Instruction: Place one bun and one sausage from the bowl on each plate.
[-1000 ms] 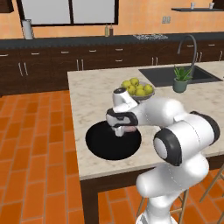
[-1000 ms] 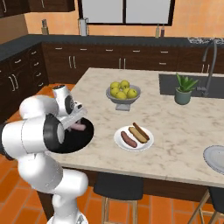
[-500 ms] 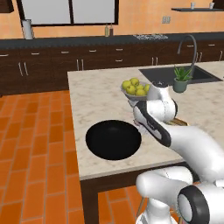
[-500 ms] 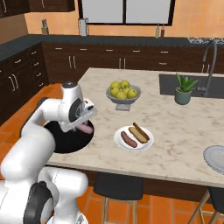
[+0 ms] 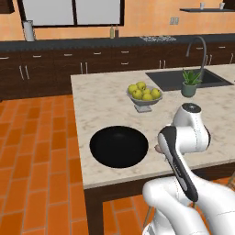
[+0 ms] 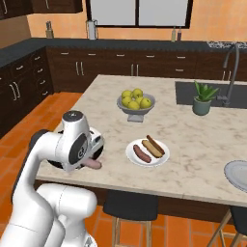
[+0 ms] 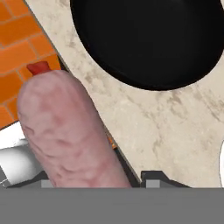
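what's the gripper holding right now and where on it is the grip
A pink sausage, held in the gripper near one end; the rest sticks out over the counter edge beside the black bowl.

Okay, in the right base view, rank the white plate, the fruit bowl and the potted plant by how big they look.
1. White plate with a bun and a sausage on it, widest, though nearest the camera.
2. Grey footed fruit bowl, close behind; the order with the plate is unsure.
3. Potted plant, clearly smallest.
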Controlling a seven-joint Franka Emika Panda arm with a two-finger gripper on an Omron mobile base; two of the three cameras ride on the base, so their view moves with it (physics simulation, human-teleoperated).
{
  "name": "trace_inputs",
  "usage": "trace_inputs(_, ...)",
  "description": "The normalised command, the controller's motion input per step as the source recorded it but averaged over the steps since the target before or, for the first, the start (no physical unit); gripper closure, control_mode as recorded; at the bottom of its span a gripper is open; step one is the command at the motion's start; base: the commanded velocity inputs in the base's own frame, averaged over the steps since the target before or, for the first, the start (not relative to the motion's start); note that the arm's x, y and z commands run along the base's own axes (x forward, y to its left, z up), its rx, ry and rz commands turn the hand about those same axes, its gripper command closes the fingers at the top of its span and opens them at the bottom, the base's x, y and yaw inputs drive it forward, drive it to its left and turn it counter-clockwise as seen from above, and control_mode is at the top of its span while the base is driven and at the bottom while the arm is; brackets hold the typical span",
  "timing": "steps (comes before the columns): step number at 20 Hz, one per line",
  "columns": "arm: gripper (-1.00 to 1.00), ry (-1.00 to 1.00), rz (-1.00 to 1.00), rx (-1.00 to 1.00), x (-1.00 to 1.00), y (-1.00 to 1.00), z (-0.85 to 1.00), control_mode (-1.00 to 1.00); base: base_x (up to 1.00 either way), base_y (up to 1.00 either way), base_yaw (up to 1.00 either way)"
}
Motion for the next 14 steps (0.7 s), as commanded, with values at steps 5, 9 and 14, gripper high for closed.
trace_inputs(5, 1.00, 0.00, 0.00, 0.00, -0.03, 0.00, 0.00, -1.00, 0.00, 0.00, 0.00)
trace_inputs(9, 1.00, 0.00, 0.00, 0.00, 0.00, 0.00, 0.00, 1.00, 0.00, -0.87, 0.00)
trace_inputs(14, 1.00, 0.00, 0.00, 0.00, 0.00, 0.00, 0.00, 1.00, 0.00, -1.00, -0.02)
